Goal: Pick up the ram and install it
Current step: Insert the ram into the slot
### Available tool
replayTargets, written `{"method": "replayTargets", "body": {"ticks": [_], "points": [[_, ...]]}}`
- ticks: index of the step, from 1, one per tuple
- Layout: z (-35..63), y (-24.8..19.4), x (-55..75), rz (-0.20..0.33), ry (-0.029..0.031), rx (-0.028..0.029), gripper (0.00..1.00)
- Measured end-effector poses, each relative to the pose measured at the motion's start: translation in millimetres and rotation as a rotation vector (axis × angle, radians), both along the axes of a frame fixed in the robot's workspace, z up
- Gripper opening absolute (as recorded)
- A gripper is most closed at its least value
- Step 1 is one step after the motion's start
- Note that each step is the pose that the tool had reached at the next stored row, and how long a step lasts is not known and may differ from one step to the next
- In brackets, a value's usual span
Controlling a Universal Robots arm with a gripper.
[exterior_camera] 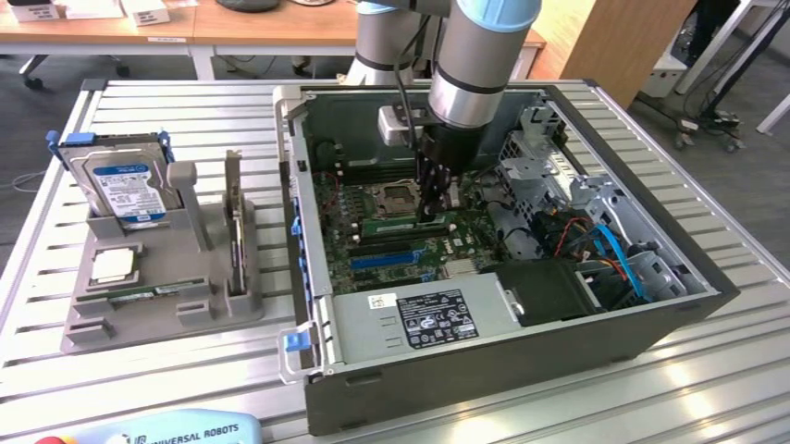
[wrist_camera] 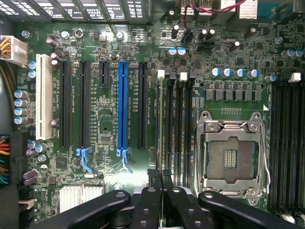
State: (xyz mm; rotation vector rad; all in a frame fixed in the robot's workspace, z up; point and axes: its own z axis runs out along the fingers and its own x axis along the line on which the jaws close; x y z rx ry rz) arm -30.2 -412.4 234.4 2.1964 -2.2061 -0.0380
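Observation:
My gripper (exterior_camera: pixel 430 217) reaches down inside the open computer case (exterior_camera: pixel 642 324). Its black fingers (wrist_camera: pixel 153 191) are shut together, with a thin green memory stick between them. Their tips hover over the memory slots (wrist_camera: pixel 174 119) right beside the empty processor socket (wrist_camera: pixel 232 155). I cannot tell whether the tips touch the board. Another long thin green stick lies flat in the front groove of the grey holder (exterior_camera: pixel 148 319) at the exterior view's left, well away from the gripper.
The holder also carries a silver hard drive with a blue label (exterior_camera: pixel 128 188), a small square chip (exterior_camera: pixel 114 266) and an upright card (exterior_camera: pixel 232 217). Inside the case are blue and black expansion slots (wrist_camera: pixel 122 105), a power supply (exterior_camera: pixel 420 319) and blue cables (exterior_camera: pixel 617 254).

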Motion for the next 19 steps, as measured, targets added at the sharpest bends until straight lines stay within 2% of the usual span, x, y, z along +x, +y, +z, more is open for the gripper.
{"method": "replayTargets", "body": {"ticks": [19], "points": [[-2.4, 0.2, 0.0, 0.0, 0.0001, -0.0002, 0.12]]}}
